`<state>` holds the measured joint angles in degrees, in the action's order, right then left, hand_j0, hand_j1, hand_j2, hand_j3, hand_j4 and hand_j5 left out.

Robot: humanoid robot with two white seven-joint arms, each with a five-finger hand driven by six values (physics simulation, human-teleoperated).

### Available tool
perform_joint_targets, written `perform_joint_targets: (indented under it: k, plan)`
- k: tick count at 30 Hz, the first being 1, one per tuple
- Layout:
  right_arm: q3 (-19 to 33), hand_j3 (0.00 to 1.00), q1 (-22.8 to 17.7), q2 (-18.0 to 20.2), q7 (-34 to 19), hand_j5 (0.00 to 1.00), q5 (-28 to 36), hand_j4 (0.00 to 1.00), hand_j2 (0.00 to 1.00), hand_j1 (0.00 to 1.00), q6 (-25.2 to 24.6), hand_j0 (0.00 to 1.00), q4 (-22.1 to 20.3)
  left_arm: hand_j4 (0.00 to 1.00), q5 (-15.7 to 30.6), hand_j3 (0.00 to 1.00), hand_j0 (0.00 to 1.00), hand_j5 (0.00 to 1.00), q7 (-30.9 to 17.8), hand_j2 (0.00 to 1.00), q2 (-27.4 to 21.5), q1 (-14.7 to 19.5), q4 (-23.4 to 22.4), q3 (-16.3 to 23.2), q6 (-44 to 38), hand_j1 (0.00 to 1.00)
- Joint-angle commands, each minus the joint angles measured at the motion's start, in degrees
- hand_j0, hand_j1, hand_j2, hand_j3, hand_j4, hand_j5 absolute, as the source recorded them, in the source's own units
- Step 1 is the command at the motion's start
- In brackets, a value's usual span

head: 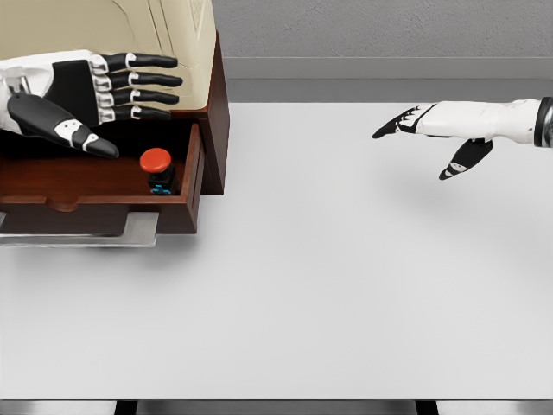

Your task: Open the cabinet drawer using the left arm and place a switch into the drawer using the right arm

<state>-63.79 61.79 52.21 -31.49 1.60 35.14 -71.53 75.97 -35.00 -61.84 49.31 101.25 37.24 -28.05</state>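
drawer [52,177]: pulled out of the cabinet [186,52], dark wood tray open to the camera, front panel at the left of the frame
switch [156,169]: red-capped button on a dark body with a blue bit at the base, sitting upright inside the drawer at its right end, near the side wall
drawer contents: only the switch visible; the left part is partly hidden behind the hand
left hand [86,95]: flat and spread, fingers straight, thumb angled down toward the drawer; holds nothing, hovers over the drawer's back, against the cabinet face
why there: looks like it's parked by the opening it pulled out, not gripping a handle
right hand [432,130]: out over the white table [346,277], well apart from the cabinet; fingers extended, thumb hanging down, nothing in it
why there: empty and clear of the drawer, reads as post-release
status: drawer open, switch inside; judging by the layout, both steps look done
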Motion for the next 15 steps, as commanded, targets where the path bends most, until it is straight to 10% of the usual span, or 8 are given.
perform_joint_targets:
  k: [1, 15]
  plan:
    - [0.1, 1.00, 0.0, 0.0, 0.0, 1.00, 0.3, 1.00, 1.00, 1.00, -0.1, 1.00, 0.0, 1.00, 0.3, 1.00, 1.00, 1.00, 0.0, 1.00, 1.6, 0.0, 0.0, 0.8, 0.0, 1.00]
    - [0.1, 1.00, 0.0, 0.0, 0.0, 1.00, 0.3, 1.00, 1.00, 1.00, -0.1, 1.00, 0.1, 1.00, 0.2, 1.00, 1.00, 1.00, 0.0, 1.00, 3.1, 0.0, 0.0, 2.0, 0.0, 1.00]
